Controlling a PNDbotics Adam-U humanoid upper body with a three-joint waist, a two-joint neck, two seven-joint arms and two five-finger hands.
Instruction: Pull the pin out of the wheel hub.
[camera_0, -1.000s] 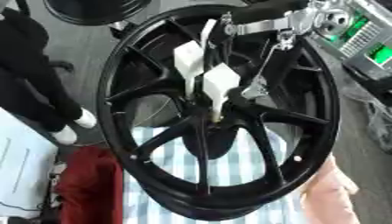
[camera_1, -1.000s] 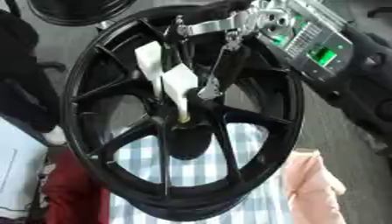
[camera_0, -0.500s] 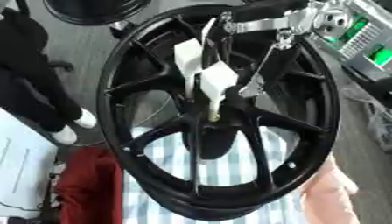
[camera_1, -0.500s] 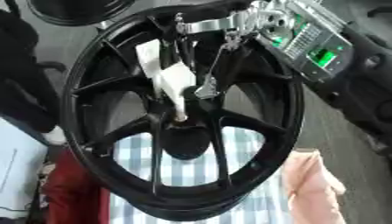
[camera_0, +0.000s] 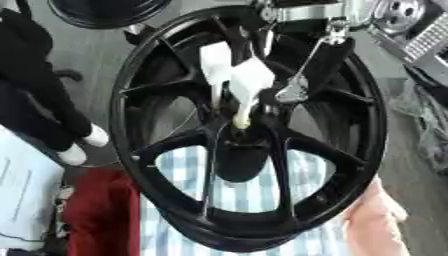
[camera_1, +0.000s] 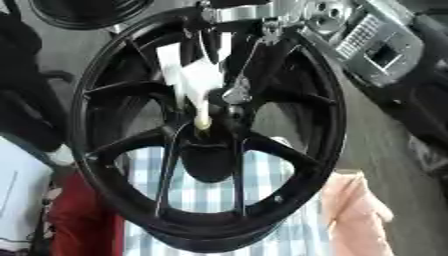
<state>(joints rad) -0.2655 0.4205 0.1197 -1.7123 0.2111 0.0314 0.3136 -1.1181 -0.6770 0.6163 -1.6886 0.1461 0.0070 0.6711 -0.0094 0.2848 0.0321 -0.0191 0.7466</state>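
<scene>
1. Dark and silver fingers (camera_0: 232, 82) of the right hand (camera_0: 302, 65) come down from the upper right to the pin (camera_0: 241, 120), at its white block head (the contact itself is blurred).
2. Nearest the camera, a blue-and-white checked cloth (camera_0: 249, 195) lies under the lower rim of the wheel hub (camera_0: 249, 130), with a red thing (camera_0: 101, 215) to its left and a pale pink cloth (camera_0: 376, 220) to its right.
3. The wheel hub is black with slim spokes and fills most of the view, its centre just below the fingertips.
4. The pin is a white block on a white stem standing beside the hub's centre, its yellowish lower end at a bolt hole.
5. Farther back, the silver wrist (camera_1: 262, 12) of the right arm crosses the upper rim.
6. Beyond, another dark round rim (camera_0: 105, 10) sits at the top left.
</scene>
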